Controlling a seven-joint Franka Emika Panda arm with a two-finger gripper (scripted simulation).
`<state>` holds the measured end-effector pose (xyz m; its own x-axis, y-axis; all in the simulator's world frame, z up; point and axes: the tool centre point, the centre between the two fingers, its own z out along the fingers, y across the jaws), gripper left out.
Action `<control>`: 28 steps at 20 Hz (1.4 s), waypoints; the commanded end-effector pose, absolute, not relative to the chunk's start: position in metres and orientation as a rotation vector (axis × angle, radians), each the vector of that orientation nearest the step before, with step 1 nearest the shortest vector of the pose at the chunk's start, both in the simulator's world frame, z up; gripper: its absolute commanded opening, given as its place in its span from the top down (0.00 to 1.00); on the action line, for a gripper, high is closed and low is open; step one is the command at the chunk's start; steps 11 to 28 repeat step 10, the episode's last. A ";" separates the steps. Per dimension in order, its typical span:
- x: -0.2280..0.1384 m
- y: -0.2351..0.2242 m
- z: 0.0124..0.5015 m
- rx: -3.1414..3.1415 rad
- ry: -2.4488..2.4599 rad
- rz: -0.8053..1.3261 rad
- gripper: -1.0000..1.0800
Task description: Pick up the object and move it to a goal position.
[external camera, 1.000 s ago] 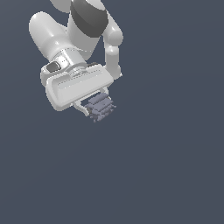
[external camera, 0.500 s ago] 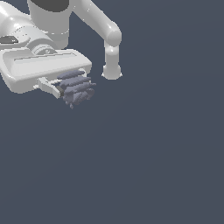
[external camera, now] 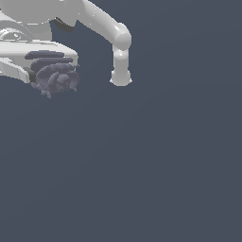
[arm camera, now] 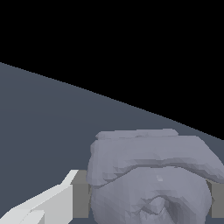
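One gripper [external camera: 49,78] carried object [external camera: 56,79] farther left.

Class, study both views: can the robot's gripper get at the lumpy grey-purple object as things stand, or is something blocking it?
Yes, it seems so. The gripper appears already shut on the object, which sits between its fingers in the wrist view. Nothing else shows near it; only bare grey floor lies around.
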<state>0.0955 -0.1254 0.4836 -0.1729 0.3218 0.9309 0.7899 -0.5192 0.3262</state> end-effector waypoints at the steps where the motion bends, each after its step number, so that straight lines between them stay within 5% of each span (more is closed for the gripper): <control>1: 0.096 -0.130 0.491 -1.690 -1.279 -1.756 1.00; 28: 0.097 -0.135 0.500 -1.648 -1.285 -1.774 1.00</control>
